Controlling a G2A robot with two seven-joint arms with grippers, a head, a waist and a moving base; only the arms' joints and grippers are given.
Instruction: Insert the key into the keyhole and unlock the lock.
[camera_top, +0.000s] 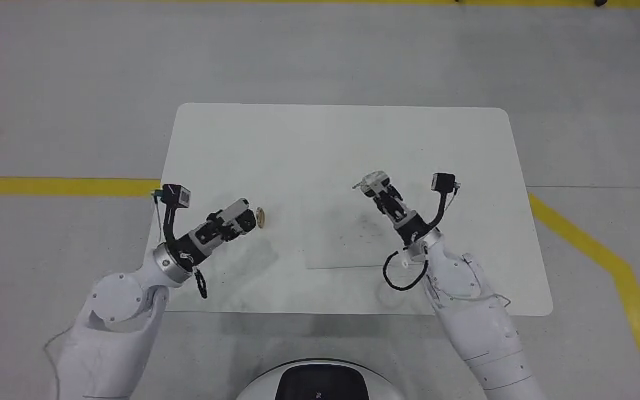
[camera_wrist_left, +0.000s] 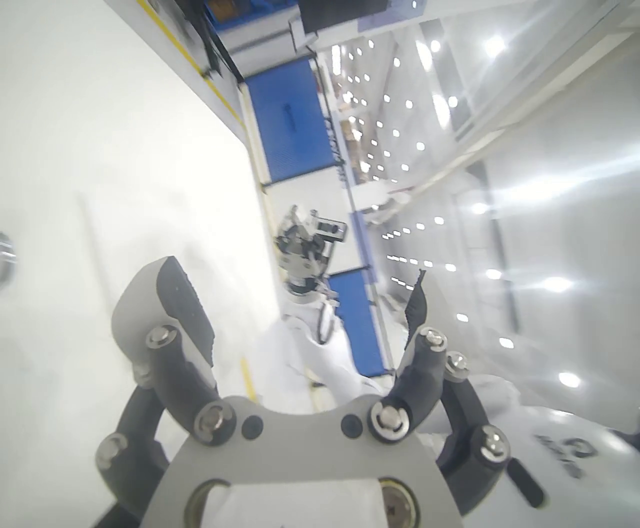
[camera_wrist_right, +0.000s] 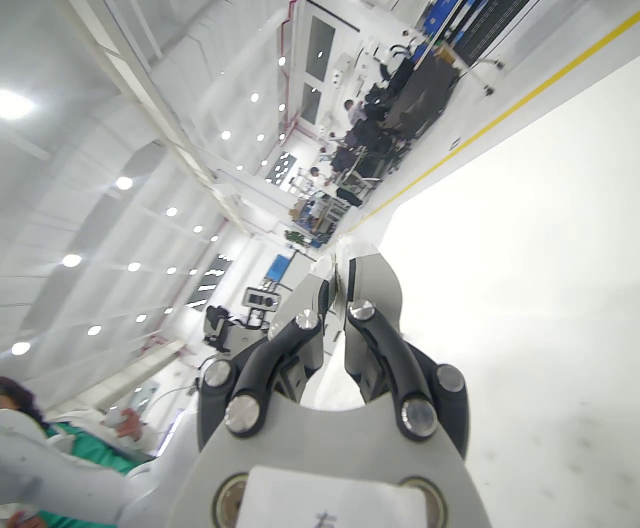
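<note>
Brass lock on white table

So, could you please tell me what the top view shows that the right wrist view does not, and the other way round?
Top view: the brass lock on the table, just off the tip of the left pincer. Right wrist view: up close, the fingers pressed together on a thin metal strip, probably the key. Shared: the right pincer, the white table, and the left arm farther off.
</note>
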